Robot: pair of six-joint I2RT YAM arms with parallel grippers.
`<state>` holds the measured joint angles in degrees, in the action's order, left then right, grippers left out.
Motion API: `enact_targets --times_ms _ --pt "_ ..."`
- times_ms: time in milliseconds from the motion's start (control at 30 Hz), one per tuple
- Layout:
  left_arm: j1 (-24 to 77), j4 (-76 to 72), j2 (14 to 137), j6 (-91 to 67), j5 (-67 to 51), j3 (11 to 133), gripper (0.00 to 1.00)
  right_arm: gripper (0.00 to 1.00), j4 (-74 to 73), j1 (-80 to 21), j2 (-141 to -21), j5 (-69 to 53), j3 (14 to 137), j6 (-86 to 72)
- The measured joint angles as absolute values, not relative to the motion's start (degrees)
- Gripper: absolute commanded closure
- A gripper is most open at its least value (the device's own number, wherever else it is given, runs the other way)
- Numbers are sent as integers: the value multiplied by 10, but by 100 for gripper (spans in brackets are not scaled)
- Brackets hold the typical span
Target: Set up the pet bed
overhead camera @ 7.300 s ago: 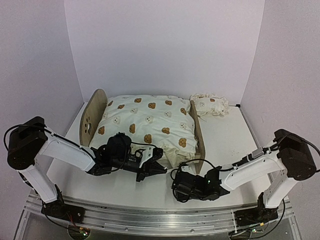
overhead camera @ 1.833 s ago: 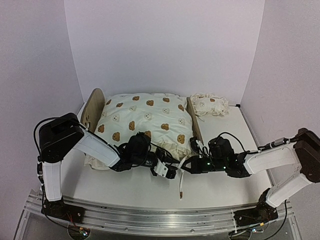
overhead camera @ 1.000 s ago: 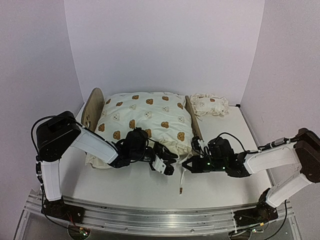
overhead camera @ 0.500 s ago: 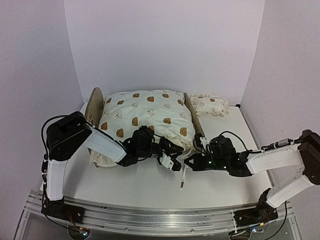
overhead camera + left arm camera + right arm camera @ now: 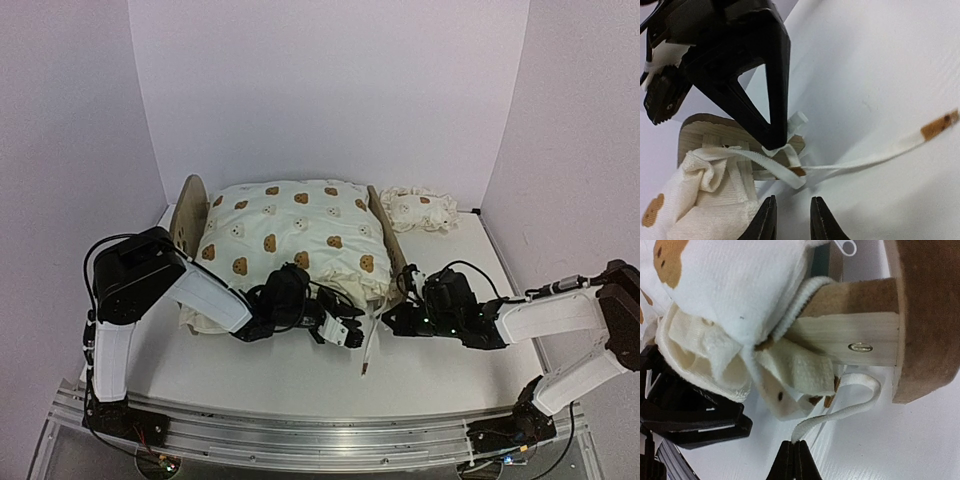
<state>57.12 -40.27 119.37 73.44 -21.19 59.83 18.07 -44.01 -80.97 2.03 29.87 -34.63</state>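
Note:
The pet bed (image 5: 186,215) is a light-wood frame standing mid-table, with the cream bear-print cushion (image 5: 290,225) lying on it. A small matching pillow (image 5: 420,208) lies on the table behind the footboard (image 5: 385,235). A white tie strap (image 5: 368,350) hangs from the cushion's near right corner. My right gripper (image 5: 794,447) is shut on a loop of this strap (image 5: 840,410) just below the wooden frame corner (image 5: 850,340). My left gripper (image 5: 791,220) stands slightly open with nothing between its fingers, short of the strap (image 5: 865,160). In the top view, the left gripper (image 5: 350,333) and right gripper (image 5: 385,322) nearly meet.
White walls close in the table on three sides. An aluminium rail (image 5: 300,430) runs along the near edge by the arm bases. A dark cable end (image 5: 475,211) lies at the back right beside the pillow.
The bed and cushion have shifted slightly backward. My left gripper has moved right toward the strap and its jaws have parted a little. The right gripper keeps its hold on the strap.

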Motion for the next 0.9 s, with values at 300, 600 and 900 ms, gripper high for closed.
enact_targets --times_ms 300,600,900 --pt "617 -408 1194 377 -107 638 61 100 179 -440 -799 22 288 -351" --pt "621 -437 1239 247 -23 689 67 100 175 -440 -764 27 269 -354" --pt "620 -400 1247 189 -35 693 81 100 175 -436 -766 24 269 -353"
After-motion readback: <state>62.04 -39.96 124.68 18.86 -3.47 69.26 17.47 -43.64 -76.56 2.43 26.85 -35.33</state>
